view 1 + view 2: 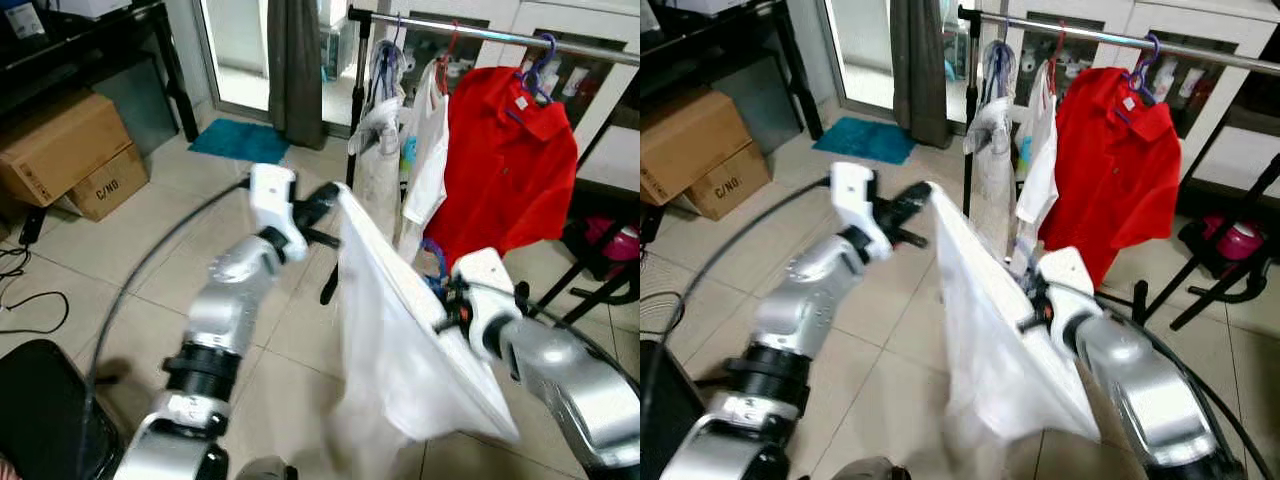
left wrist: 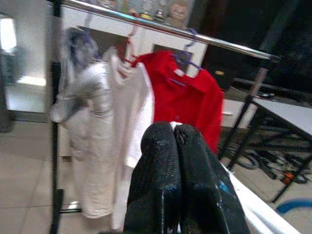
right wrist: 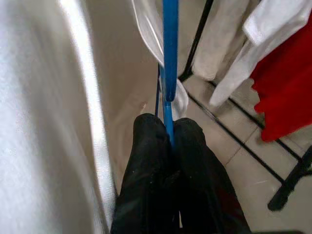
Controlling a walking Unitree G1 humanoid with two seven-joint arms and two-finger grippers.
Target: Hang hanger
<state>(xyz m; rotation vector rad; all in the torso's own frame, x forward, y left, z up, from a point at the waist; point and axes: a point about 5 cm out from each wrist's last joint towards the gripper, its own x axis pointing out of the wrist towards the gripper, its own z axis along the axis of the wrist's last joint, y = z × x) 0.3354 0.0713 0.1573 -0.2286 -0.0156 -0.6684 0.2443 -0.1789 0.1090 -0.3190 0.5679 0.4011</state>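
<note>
A white garment (image 1: 400, 350) hangs stretched between my two grippers, in front of a clothes rail (image 1: 480, 32). My left gripper (image 1: 335, 195) is shut on the garment's upper corner, out toward the rail's left post. Its fingertips (image 2: 168, 146) are pressed together, with white cloth (image 2: 256, 207) beside them. My right gripper (image 1: 440, 290) is lower and to the right, shut on a blue hanger (image 3: 170, 48) that runs up beside the garment (image 3: 48, 122). The hanger's hook (image 1: 433, 258) pokes out just above the right wrist. On the rail hang a red shirt (image 1: 510, 170) and pale garments (image 1: 425, 150).
Cardboard boxes (image 1: 60, 150) stand at the left under a dark shelf. A black chair (image 1: 40, 410) sits at the lower left, beside cables (image 1: 30, 300) on the tiled floor. A teal mat (image 1: 238, 140) and grey curtain (image 1: 295, 60) lie behind. The rack's black legs (image 1: 590, 290) spread at right.
</note>
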